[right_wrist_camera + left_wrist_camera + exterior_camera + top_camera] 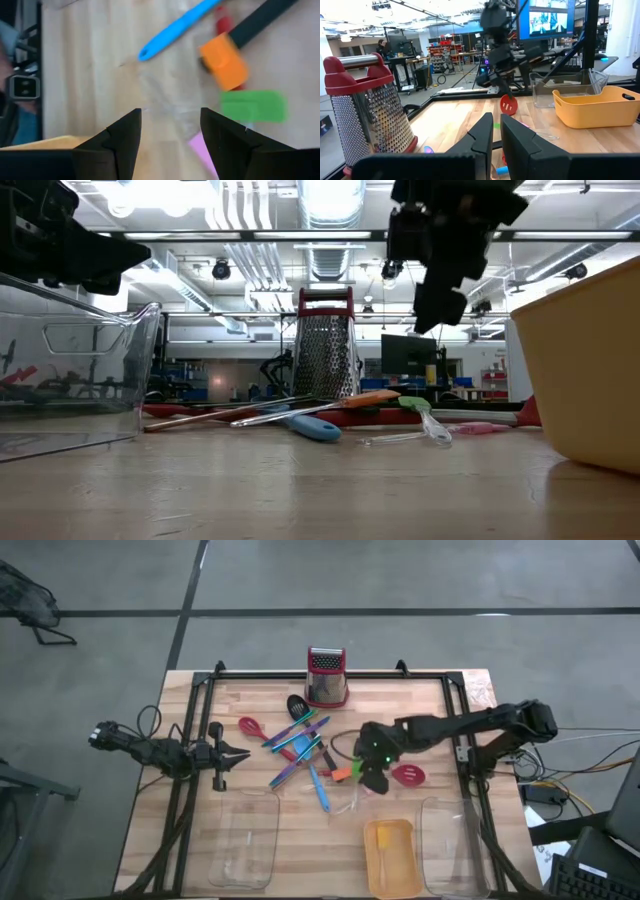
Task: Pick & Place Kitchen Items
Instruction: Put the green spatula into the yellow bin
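Observation:
The kitchen items lie in a loose pile [300, 747] on the wooden table's middle: red, blue and black long-handled utensils and thin coloured sticks. My right gripper [369, 776] hangs open above the pile's right end, tilted down. Below it the right wrist view shows a blue handle [175, 27], an orange piece [225, 62], a green piece [252, 106] and a pink piece [202, 150]. A red spoon [408, 775] lies just right of this gripper. My left gripper [236, 753] waits shut and level at the table's left, holding nothing.
A metal grater with a red top [326, 677] stands at the far middle. An orange tray [390, 856] sits at the near edge, between a clear tray [246, 840] on its left and another clear tray [446, 840] on its right.

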Controlling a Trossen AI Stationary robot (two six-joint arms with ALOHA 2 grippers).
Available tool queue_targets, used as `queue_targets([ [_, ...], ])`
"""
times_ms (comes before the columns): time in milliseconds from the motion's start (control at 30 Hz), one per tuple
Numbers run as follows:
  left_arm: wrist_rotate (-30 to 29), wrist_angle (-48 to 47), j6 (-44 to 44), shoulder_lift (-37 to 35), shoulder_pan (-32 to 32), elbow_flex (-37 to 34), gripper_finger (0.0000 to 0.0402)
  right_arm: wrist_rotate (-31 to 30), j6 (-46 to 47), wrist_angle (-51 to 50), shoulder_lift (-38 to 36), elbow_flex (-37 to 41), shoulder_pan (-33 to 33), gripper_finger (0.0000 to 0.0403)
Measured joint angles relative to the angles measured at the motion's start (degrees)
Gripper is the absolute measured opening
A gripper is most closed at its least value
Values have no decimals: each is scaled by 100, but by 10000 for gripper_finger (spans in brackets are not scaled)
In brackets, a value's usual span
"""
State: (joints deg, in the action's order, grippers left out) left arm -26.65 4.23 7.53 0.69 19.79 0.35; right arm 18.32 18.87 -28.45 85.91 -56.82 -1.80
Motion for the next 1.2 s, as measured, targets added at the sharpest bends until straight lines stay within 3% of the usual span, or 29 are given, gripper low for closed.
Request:
queue_targets([
  [167, 0, 0, 2, 0, 2, 0, 42, 143, -445, 116, 206, 44, -491, 194],
  [500, -1, 0, 0, 28, 1, -2, 42, 145, -1196, -149, 1309, -168, -1013, 210],
  [700, -2, 0, 0, 28, 0, -2, 42, 139, -1374, -367, 1498, -322, -1036, 221],
  [867, -2, 0, 0, 28, 2, 0, 42, 709, -1484, -412, 1581, -356, -1036, 226],
  [1200, -2, 0, 0, 28, 1, -1, 42, 746, -1504, -357, 1888, -376, -1036, 189],
])
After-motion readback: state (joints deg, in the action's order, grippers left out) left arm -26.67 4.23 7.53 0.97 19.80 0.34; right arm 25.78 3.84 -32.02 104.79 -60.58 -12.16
